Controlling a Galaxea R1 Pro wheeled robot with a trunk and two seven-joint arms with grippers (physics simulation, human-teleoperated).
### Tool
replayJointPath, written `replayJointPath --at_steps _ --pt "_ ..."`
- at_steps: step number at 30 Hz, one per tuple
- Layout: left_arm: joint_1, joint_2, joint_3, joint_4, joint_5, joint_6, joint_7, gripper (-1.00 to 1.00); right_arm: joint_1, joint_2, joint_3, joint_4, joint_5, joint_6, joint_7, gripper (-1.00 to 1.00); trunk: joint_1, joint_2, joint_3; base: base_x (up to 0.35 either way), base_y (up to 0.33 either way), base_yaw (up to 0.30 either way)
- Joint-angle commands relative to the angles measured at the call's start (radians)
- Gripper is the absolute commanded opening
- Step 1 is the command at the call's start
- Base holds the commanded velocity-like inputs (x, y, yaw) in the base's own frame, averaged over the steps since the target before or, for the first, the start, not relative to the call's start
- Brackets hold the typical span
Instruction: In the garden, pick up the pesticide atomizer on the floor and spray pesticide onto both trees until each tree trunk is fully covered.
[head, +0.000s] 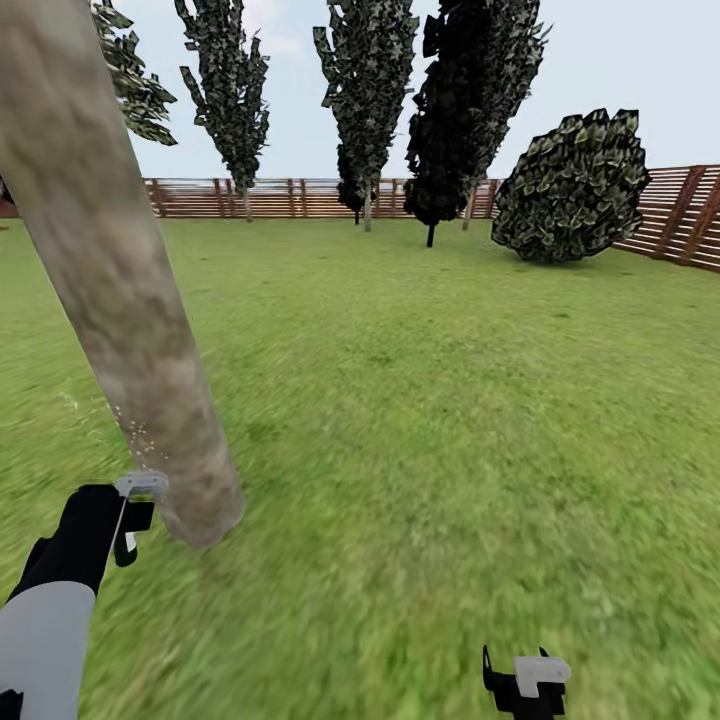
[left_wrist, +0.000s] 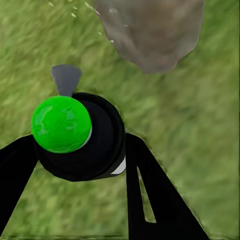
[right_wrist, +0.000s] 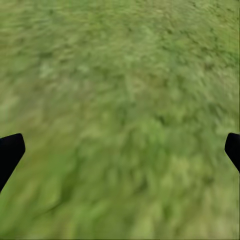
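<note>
The left end effector (left_wrist: 82, 165) grips the pesticide atomizer (left_wrist: 75, 135) — pickup done. Just ahead, the tree trunk (head: 120, 300) shows sparse pesticide (head: 135, 435) specks — coverage incomplete. The right end effector (right_wrist: 120, 150) is spread wide, empty.

The head view looks forward and down across the lawn (head: 430, 400), the fence (head: 260, 198) at twelve o'clock, the tree trunk (head: 110, 270) close at ten o'clock. The left wrist view looks down at grass close up, sharing the trunk's base (left_wrist: 150, 35). The right wrist view faces grass (right_wrist: 120, 110) close up.
</note>
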Motion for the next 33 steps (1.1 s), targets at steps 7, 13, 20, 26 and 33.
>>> replayJointPath --at_steps 7,13,20,26,33 --pt "0.071 -0.017 -0.001 0.016 0.012 -0.114 0.001 -1.0 0.0 0.0 0.0 0.0 0.0 0.0 0.0 1.0 0.0 0.0 0.0 0.027 -0.004 0.002" --pt "0.08 -0.042 0.029 0.034 0.01 -0.121 0.011 -1.0 0.0 0.0 0.0 0.0 0.0 0.0 0.0 1.0 0.0 0.0 0.0 0.0 0.0 0.0" --pt "0.113 -0.053 0.168 0.037 0.005 -0.2 0.042 -1.0 0.0 0.0 0.0 0.0 0.0 0.0 0.0 1.0 0.0 0.0 0.0 0.007 -0.006 0.146" --pt "0.118 -0.075 0.174 0.078 0.006 -0.282 0.044 -1.0 0.0 0.0 0.0 0.0 0.0 0.0 0.0 1.0 0.0 0.0 0.0 0.182 -0.171 0.087" --pt "0.119 -0.075 0.17 0.175 0.007 -0.353 0.121 -1.0 0.0 0.0 0.0 0.0 0.0 -0.001 0.0 1.0 0.0 0.0 0.0 0.227 -0.195 0.001"
